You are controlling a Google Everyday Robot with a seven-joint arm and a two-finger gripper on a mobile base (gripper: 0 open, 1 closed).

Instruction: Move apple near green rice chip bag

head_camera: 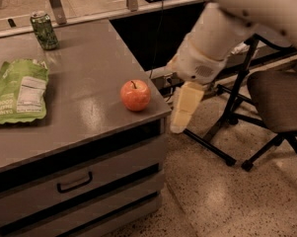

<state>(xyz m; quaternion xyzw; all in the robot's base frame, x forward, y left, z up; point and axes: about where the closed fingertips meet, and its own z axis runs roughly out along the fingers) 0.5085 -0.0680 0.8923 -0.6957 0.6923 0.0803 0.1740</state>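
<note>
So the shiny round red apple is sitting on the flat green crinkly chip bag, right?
No. The camera view shows the round red apple on the bare grey table, apart from the flat green crinkly chip bag. The pale gripper hangs beside the table edge, past the apple.

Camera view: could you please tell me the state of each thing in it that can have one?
apple: upright, stem up, free on the counter near its right front corner
green rice chip bag: lying flat at the counter's left
can: standing upright at the back
drawer: shut
claw: off the counter's right edge, apart from the apple
</note>
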